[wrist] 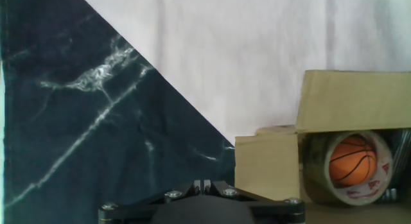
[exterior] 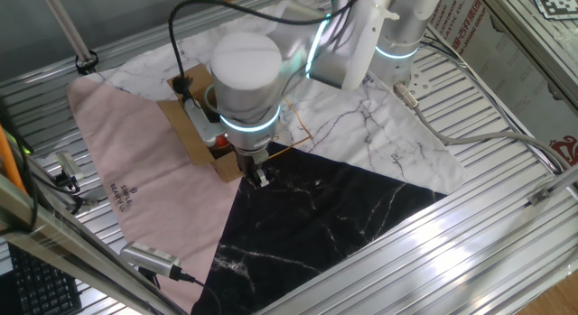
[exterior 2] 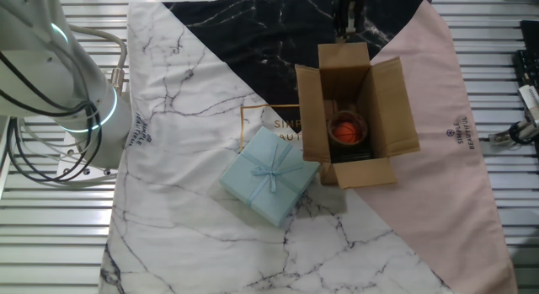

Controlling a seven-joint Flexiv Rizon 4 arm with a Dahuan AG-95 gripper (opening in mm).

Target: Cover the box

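Observation:
The box (exterior 2: 389, 117) is a small brown cardboard carton standing open, its four flaps spread outward. Inside it lies a tape roll with a small orange basketball in its hole. In the hand view the box (wrist: 276, 166) fills the lower right and the tape roll (wrist: 352, 161) shows within. My gripper (exterior 2: 345, 24) hangs just beyond the box's far flap (exterior 2: 344, 55), over the black marble part of the mat. Its fingertips (wrist: 202, 183) are pressed together with nothing between them. In one fixed view the gripper (exterior: 260, 177) sits beside the box (exterior: 191, 130), which the arm partly hides.
A pale blue gift box with a ribbon (exterior 2: 269, 174) lies on the white marble part of the mat, touching the carton's left side. The mat (exterior 2: 194, 92) has black, white and pink sections. Cables (exterior: 470, 125) and metal frame rails (exterior: 54, 216) surround it.

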